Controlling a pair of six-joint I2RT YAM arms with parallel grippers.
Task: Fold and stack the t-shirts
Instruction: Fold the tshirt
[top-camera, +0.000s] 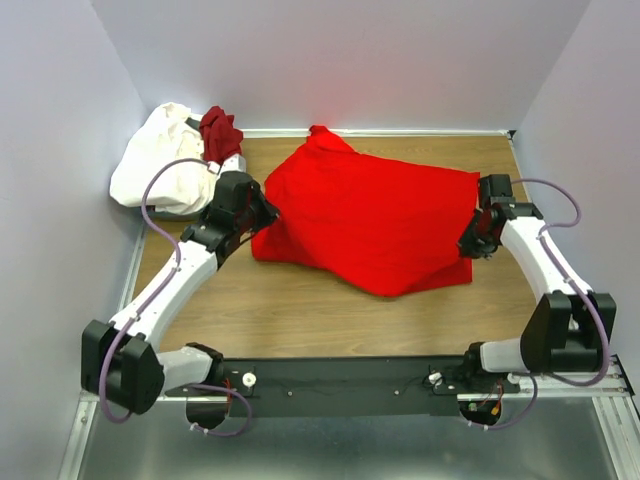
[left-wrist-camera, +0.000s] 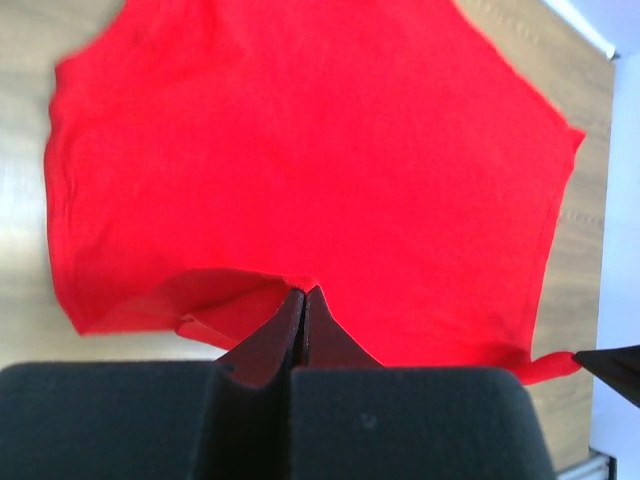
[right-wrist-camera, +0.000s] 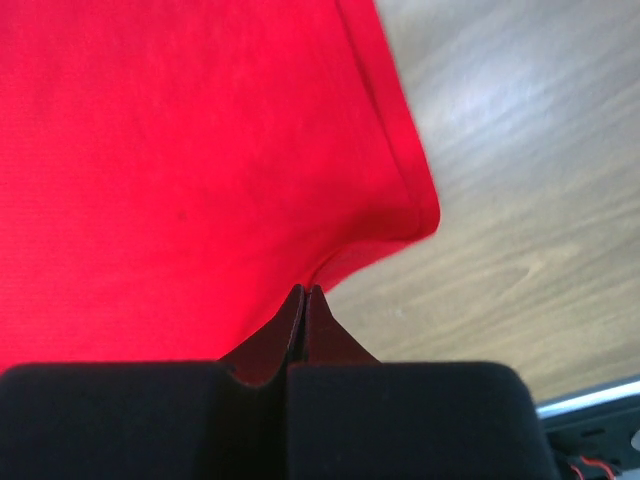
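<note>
The red t-shirt (top-camera: 370, 215) lies spread on the middle of the tabletop (top-camera: 300, 320), long way side to side. The left fingers (left-wrist-camera: 299, 308) pinch its left edge, the right fingers (right-wrist-camera: 299, 306) its right (both squeezed tight).

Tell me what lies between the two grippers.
The red shirt spans it, pinched at each side by the left gripper and right gripper; the top view shows this.

- The red t-shirt (left-wrist-camera: 300, 150) fills most of the frame, over the wooden table (left-wrist-camera: 25, 250).
- The left gripper (left-wrist-camera: 305, 297), bottom centre, pinches the shirt's puckered edge, jaws together.
</note>
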